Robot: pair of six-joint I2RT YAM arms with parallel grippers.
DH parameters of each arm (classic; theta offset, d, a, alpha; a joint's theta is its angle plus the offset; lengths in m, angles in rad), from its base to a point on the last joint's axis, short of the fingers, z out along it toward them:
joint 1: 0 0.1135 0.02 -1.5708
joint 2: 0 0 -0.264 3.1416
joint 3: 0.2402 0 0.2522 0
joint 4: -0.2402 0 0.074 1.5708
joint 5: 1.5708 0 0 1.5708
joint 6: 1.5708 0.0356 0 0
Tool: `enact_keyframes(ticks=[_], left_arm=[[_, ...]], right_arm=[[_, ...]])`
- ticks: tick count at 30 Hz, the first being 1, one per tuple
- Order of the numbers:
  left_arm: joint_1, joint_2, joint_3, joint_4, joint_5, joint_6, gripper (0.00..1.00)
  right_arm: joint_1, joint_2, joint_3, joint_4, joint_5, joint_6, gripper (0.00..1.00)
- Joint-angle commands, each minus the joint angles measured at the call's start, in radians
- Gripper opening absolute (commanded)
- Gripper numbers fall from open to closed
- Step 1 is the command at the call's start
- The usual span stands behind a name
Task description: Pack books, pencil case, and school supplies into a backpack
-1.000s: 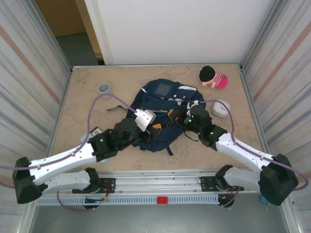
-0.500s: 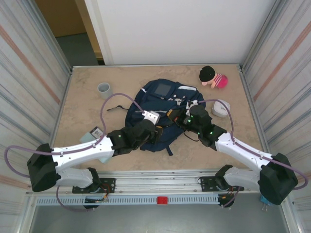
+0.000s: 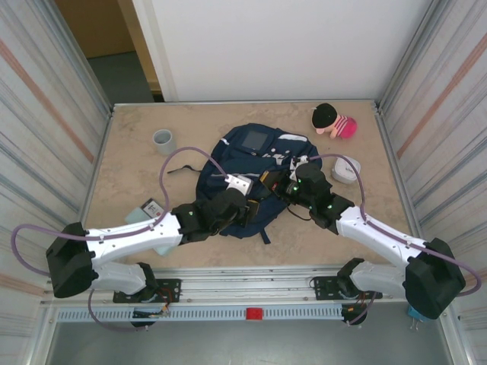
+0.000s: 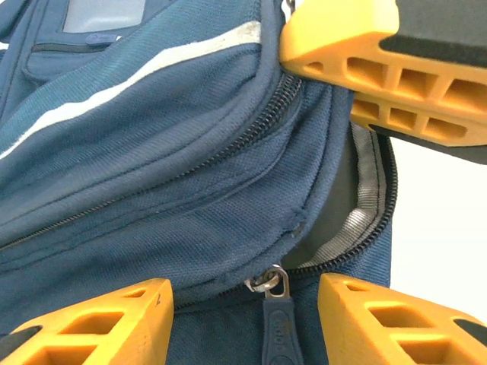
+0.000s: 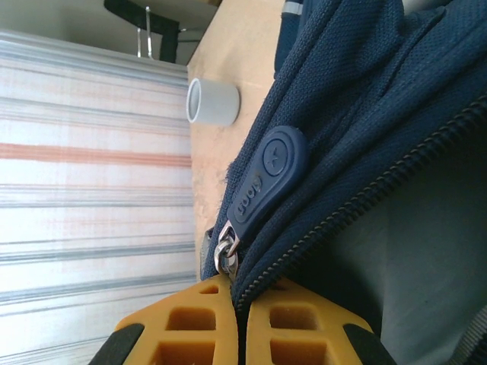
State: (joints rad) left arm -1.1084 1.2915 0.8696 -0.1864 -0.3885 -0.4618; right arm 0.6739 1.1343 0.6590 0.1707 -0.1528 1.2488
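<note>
The right gripper [image 5: 237, 308] has its yellow fingers pressed together on the zipper edge of the large navy blue fabric backpack [image 5: 365, 91]. They sit right beside a metal slider, and the dark blue rubber zipper pull [image 5: 268, 176] lies free just above them. The left gripper [image 4: 243, 296] is partly open. Its two yellow fingers stand on either side of a dark zipper tab [image 4: 275, 327] without touching it.

Between the two grippers the main compartment gapes a little, showing pale grey lining [image 4: 358, 220]. Seen from above, the backpack [image 3: 255, 148] lies flat mid-table with both grippers over its middle.

A small, flat, pale teal pencil case [image 3: 137, 215] lies on the beige stone-patterned table [image 3: 129, 175] by the left arm, well apart from the opening. A grey cup [image 3: 163, 141] and a pink-and-black plush toy [image 3: 333, 120] sit further off.

By my reading the task is only at the opening stage. The mouth needs widening first, and all the loading is left to do.
</note>
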Motion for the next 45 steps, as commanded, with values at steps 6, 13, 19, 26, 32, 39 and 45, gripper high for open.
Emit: enact_keyframes(ticks=[6,13,19,26,32,39,45], left_arm=[[-0.012,0.033,0.007,-0.035,-0.038,-0.07,0.35],[0.006,-0.038,-0.063,-0.062,-0.08,-0.103,0.18],[0.013,-0.112,-0.136,-0.012,-0.055,-0.07,0.0],[0.044,-0.187,-0.192,0.121,0.084,0.001,0.38],[0.196,-0.281,-0.314,0.352,0.397,-0.116,0.61],[0.218,-0.269,-0.291,0.331,0.51,-0.153,0.67],[0.22,-0.253,-0.293,0.318,0.474,-0.19,0.66]], right_arm=[[0.003,-0.023,0.056,0.034,-0.061,-0.044,0.0],[-0.043,-0.045,0.056,0.001,-0.106,-0.061,0.0],[-0.084,-0.049,0.063,-0.015,-0.173,-0.068,0.0],[-0.11,-0.008,0.095,-0.022,-0.277,-0.121,0.0],[-0.165,0.062,0.151,-0.021,-0.515,-0.17,0.0],[-0.174,0.068,0.184,-0.073,-0.545,-0.213,0.0],[-0.177,0.069,0.189,-0.073,-0.556,-0.213,0.0]])
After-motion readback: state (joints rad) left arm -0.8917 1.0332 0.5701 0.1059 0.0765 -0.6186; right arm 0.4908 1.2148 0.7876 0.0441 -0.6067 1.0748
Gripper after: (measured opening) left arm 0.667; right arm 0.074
